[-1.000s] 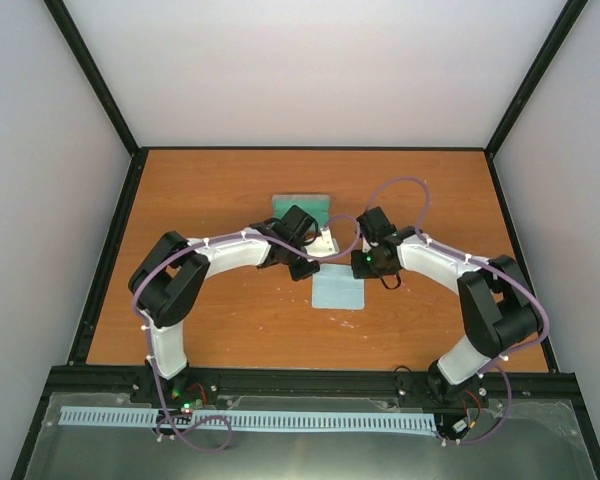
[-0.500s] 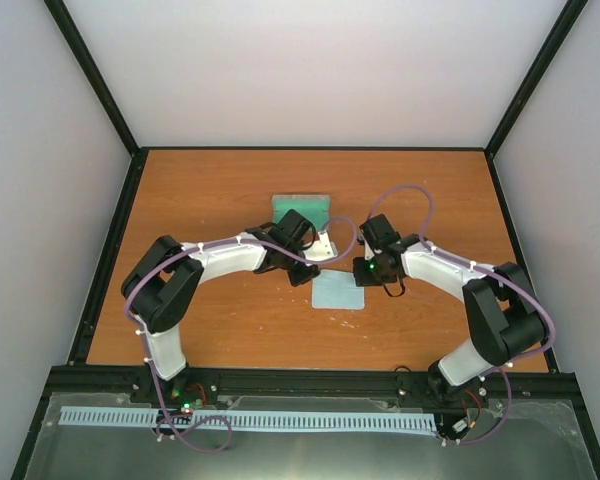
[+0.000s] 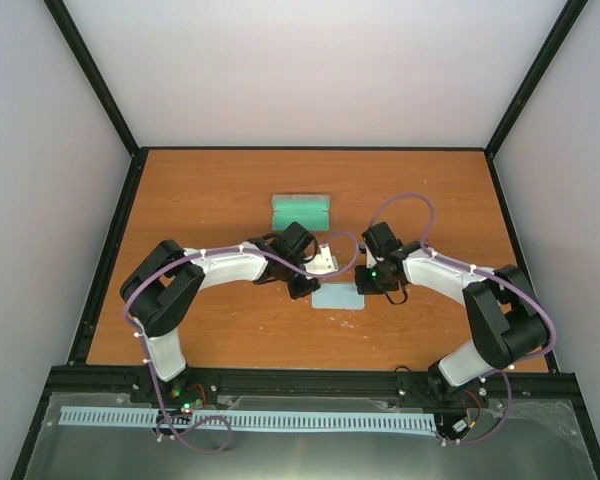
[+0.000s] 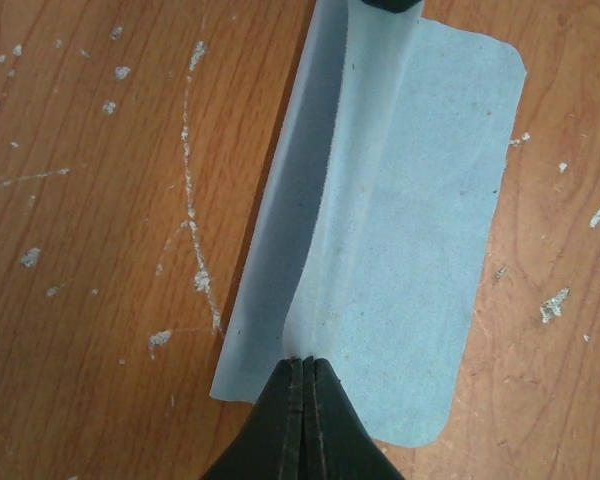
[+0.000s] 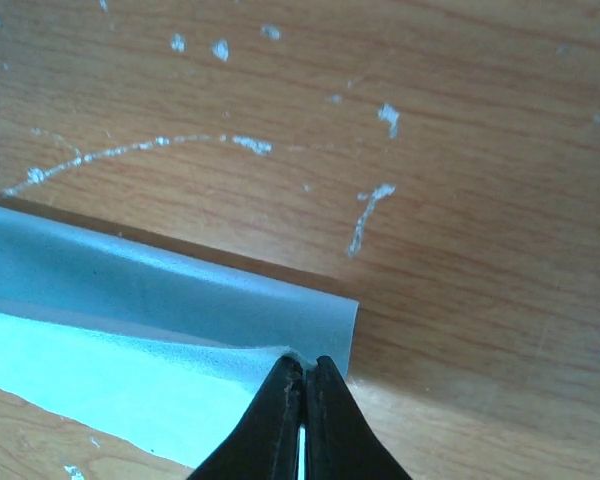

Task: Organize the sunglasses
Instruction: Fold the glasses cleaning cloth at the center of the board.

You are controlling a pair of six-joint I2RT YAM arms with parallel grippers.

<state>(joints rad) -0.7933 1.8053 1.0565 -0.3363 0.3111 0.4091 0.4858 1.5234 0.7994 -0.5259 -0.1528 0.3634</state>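
Both left pincer [image 4: 303,363] and right pincer [image 5: 302,364] pinch the cloth [image 4: 410,200].

Light is bright, even and diffuse, coming from above. Arms cast only faint, soft shadows on the tabletop [image 3: 210,190]. In both wrist views a narrow dark shadow edges the raised cloth [image 4: 420,200], and the wood grain is sharp.

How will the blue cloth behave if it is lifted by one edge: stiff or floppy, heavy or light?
Probably floppy: the cloth curls into a soft fold where the left hand and the right hand pinch it. Likely very light, as two small pinches hold its edge up. It may slide easily on the smooth table.
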